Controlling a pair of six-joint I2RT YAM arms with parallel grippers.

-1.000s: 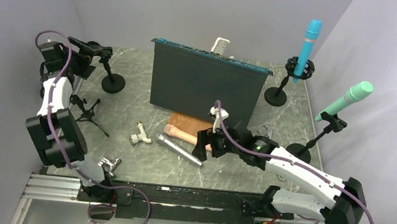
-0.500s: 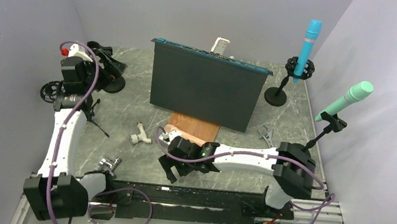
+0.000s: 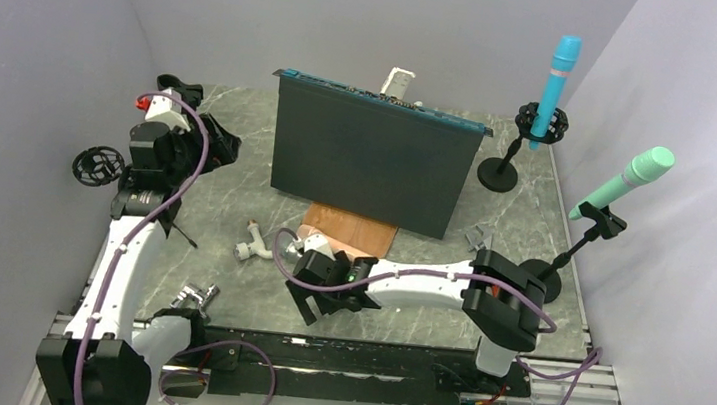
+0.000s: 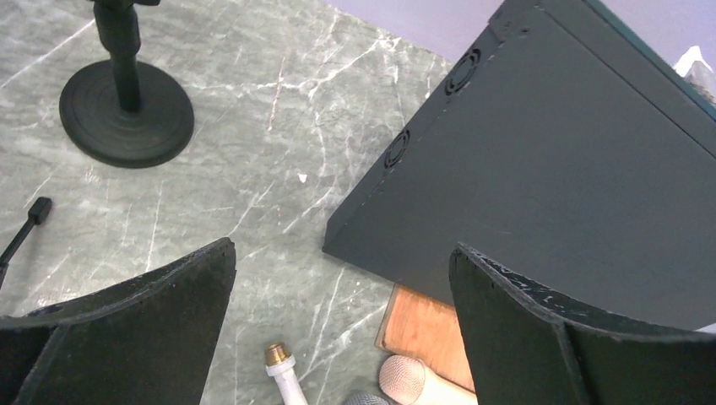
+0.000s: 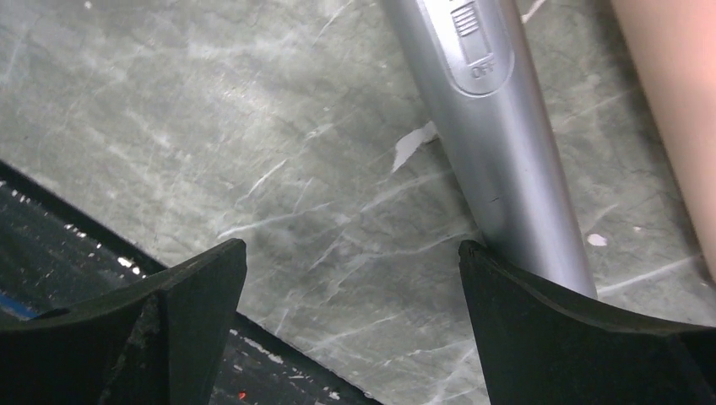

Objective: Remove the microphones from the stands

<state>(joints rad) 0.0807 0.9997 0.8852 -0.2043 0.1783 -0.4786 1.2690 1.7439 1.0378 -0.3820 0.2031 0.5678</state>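
A blue microphone (image 3: 558, 76) stands upright in a black stand (image 3: 498, 173) at the back right. A green microphone (image 3: 628, 179) sits tilted in a second stand (image 3: 539, 276) at the right edge. My left gripper (image 3: 218, 142) is open and empty, high at the back left; its wrist view (image 4: 342, 270) looks down on the table. My right gripper (image 3: 313, 308) is open and empty, low near the front edge. In the right wrist view it (image 5: 350, 270) hangs beside a silver microphone (image 5: 498, 143) lying flat next to a pink one (image 5: 675, 110).
A dark panel (image 3: 369, 158) stands across the middle with a wooden board (image 3: 351, 232) at its foot. A white fitting (image 3: 252, 247) and a metal fitting (image 3: 195, 296) lie front left. An empty ring mount (image 3: 97, 165) and a round stand base (image 4: 127, 114) are at the left.
My left gripper has swung from the back left corner toward the panel. My right gripper has moved left and toward the front edge, down beside the lying microphones. Both stay open.
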